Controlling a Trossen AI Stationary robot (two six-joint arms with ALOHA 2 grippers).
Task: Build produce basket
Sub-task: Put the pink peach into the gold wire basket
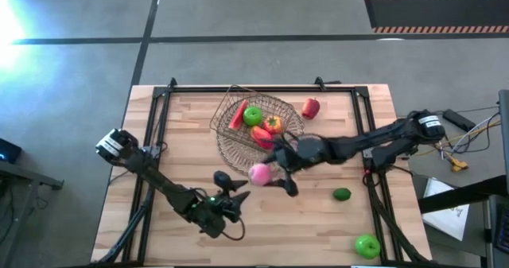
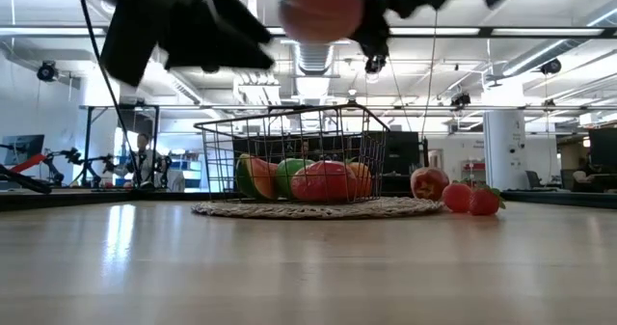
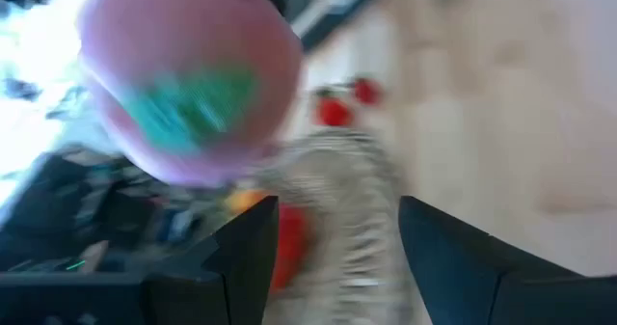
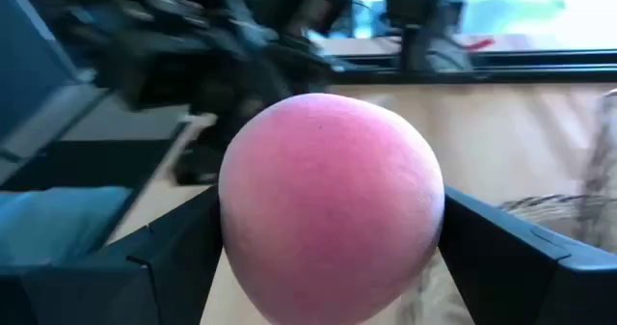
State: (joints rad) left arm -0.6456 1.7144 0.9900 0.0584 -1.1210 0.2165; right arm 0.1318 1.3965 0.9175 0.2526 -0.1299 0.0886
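Note:
A pink fruit (image 1: 259,173) hangs above the table's middle, with my right gripper (image 1: 270,172) shut on it; it also fills the right wrist view (image 4: 328,209). My left gripper (image 1: 235,182) stands open just left of the fruit, nothing between its fingers (image 3: 246,253). The wire basket (image 1: 250,129) sits on a round woven tray (image 2: 318,207) at the far middle. It holds a green apple (image 1: 253,114), an orange piece (image 1: 273,125) and red pieces (image 1: 236,115). My right gripper pinches the pink fruit's two opposite sides (image 4: 236,229) between its two fingers (image 4: 164,257). The fingers come nearly level from the table's right side. The fruit is lifted clear of the table, high above it in the low view (image 2: 323,7).
A red apple (image 1: 310,107) lies right of the basket. A dark green piece (image 1: 341,193) lies on the right half, and a green apple (image 1: 367,246) sits near the front right corner. The near left part of the table (image 1: 135,220) is bare wood under my left arm.

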